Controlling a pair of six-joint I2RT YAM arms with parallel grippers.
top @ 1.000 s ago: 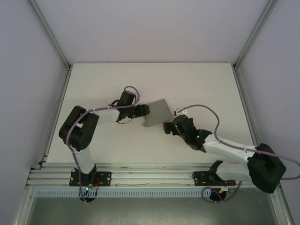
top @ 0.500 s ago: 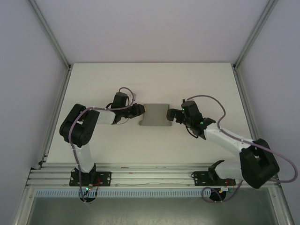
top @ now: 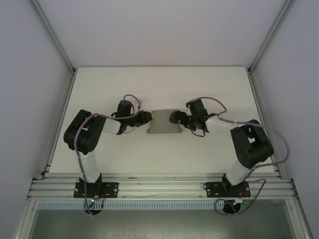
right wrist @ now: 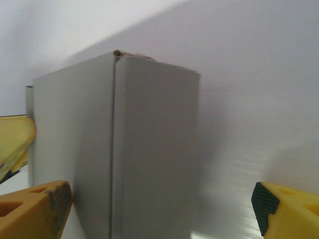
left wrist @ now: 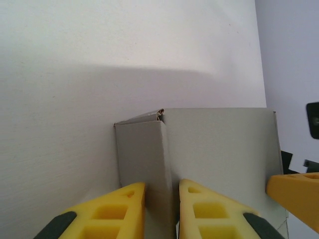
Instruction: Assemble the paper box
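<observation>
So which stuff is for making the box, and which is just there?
For the job: paper box; left arm, jaws pinching its edge; right arm, jaws open around it.
Just there: table; metal frame rails.

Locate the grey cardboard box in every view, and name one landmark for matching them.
Top external: the grey cardboard box sits near the middle of the white table.
Left wrist: the box fills the lower centre and right.
Right wrist: the box fills the left and centre.
Shared landmark: the white table beneath it.
</observation>
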